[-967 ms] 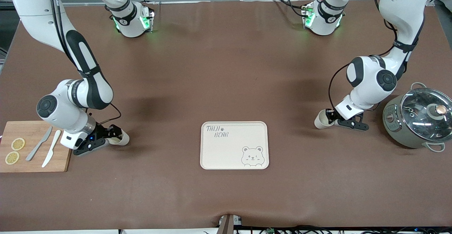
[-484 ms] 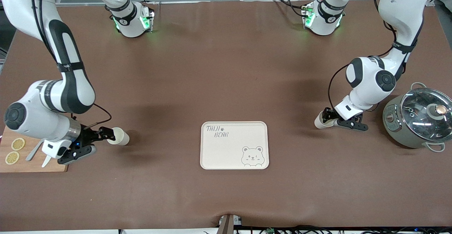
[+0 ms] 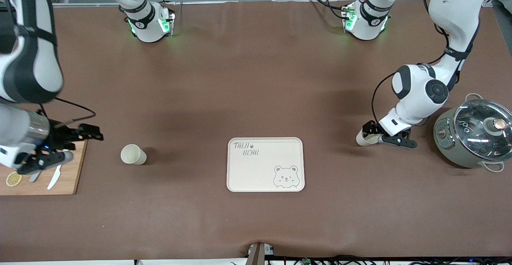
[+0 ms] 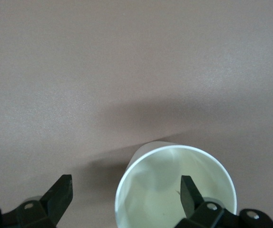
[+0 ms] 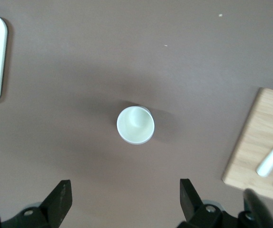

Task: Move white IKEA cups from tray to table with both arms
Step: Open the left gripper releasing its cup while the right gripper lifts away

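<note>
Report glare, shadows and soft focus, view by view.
Front view: glare streaks on the pot lid, and a soft shadow beside the free cup. Left wrist view: the other cup looms close and soft-edged, with the open left gripper straddling its wall. Right wrist view: the free cup is crisp, with soft shadow above it and to its right, seen past the open right gripper over the board's edge.

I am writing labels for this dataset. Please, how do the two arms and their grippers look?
Both arms are glossy white with rounded shells, black joint caps and black bands. Thin black cables run along each. The bases glow green. The left gripper and right gripper are small, black and two-fingered; the right wrist has a silver metal ring and a small blue light.
</note>
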Motion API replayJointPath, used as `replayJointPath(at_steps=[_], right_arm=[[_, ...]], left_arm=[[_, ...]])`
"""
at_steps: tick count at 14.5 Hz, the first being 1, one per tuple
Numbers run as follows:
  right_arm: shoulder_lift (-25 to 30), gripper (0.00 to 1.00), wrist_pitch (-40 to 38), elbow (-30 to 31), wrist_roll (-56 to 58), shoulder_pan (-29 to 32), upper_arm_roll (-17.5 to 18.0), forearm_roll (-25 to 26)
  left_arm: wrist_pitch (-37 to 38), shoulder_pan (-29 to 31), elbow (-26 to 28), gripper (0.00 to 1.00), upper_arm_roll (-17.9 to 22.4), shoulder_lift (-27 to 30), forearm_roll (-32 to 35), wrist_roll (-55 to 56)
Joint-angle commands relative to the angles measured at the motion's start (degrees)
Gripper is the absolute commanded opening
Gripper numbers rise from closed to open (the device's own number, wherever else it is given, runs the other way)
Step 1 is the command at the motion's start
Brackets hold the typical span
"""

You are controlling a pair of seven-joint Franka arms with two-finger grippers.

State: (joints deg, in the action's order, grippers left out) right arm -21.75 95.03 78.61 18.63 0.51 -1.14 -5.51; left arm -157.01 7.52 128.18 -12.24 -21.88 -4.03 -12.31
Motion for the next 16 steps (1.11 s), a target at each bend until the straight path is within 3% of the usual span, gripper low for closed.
replayJointPath(at_steps=[1,5,8,13,16], right_arm=[[3.71,1.0,-3.09,-1.7,-0.87,1.16,-1.14,0.85],[8.04,1.0,-5.83,-2.06,-4.73,0.9,-1.94,4.62],[8.65,1.0,-6.18,-2.32,-8.59,0.02,-1.67,4.99],[9.0,1.0,-7.49,-2.32,-8.61,-0.6,-1.67,4.99],[9.7,1.0,-7.5,-2.24,-8.69,-0.6,-1.5,4.99]], left_arm=[[2.49,-0.13,0.93,1.0,0.37,2.46,-1.51,-2.02],[4.17,-0.05,0.32,1.0,0.72,5.26,-1.51,-1.84],[10.99,-0.31,-2.57,1.0,2.39,8.78,-1.69,-1.31],[33.39,-3.11,-16.0,1.0,7.31,12.04,-1.69,0.96],[42.46,-5.14,-23.91,1.0,9.68,12.39,-1.25,4.13]])
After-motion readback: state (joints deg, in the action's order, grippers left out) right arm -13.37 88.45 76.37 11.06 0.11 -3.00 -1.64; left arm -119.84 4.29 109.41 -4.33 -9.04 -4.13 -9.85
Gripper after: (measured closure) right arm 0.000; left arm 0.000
